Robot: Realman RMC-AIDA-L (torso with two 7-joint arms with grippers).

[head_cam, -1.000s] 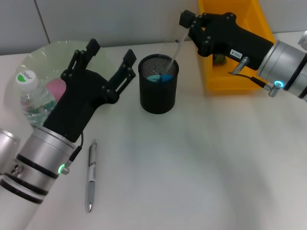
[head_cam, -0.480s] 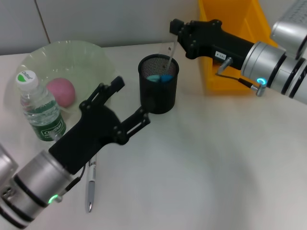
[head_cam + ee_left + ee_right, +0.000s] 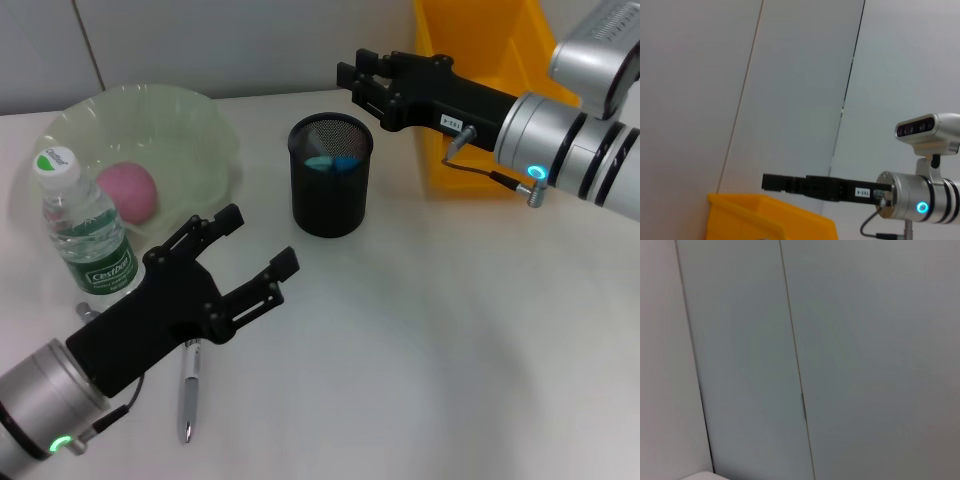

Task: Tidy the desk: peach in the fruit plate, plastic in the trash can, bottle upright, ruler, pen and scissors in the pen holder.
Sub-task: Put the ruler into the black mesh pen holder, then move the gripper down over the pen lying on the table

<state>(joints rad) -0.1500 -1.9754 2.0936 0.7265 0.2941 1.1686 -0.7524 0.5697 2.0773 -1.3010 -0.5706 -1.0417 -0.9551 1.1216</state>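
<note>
Left tool [image 3: 258, 255] spread wide, empty, well above the surface [image 3: 420, 340], pen [image 3: 188, 385] lying just under its wrist. Bottle [image 3: 86, 232] upright beside it, peach [image 3: 128, 191] in fruit plate [image 3: 215, 125]. Right tool [image 3: 350, 76] above and behind pen holder [image 3: 329, 188], fingers close together, holding nothing; yellow trash can [image 3: 470, 150] behind.

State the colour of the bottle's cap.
The bottle's cap is white with a green mark on top, seen best in the head view.
</note>
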